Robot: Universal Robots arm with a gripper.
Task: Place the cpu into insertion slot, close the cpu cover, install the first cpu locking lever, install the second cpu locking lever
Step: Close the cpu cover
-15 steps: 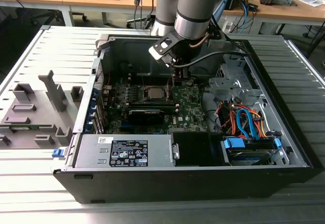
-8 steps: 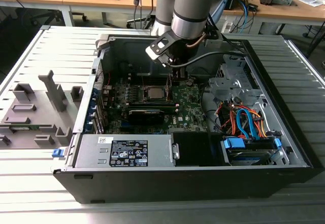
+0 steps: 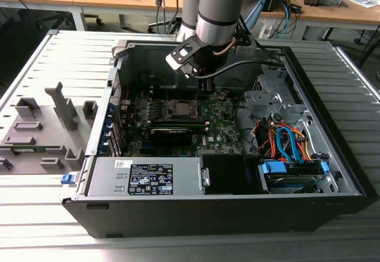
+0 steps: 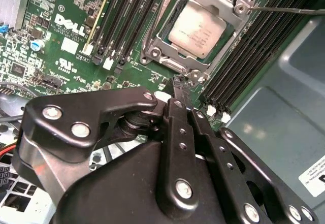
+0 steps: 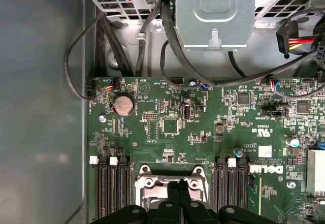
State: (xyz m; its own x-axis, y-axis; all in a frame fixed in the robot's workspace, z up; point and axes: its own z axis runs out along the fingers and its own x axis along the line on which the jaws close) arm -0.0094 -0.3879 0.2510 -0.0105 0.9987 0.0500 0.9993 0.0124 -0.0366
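Silvery-grey, flat and square, the cpu (image 4: 197, 28) sits inside the dark, metal-rimmed insertion slot (image 3: 180, 109) on the green motherboard (image 4: 61, 41), between rows of long black memory slots (image 4: 127, 16). The dull silver cpu cover (image 4: 163, 31) lies down around its face. A thin metal lever rod (image 4: 289, 9) runs off one corner of the socket. The black tool (image 4: 179, 84) hangs just beside the socket's edge, its fingers pressed together with nothing visibly between them. The open black computer case (image 3: 332, 155) rests on a grey slatted counter (image 3: 47, 202).
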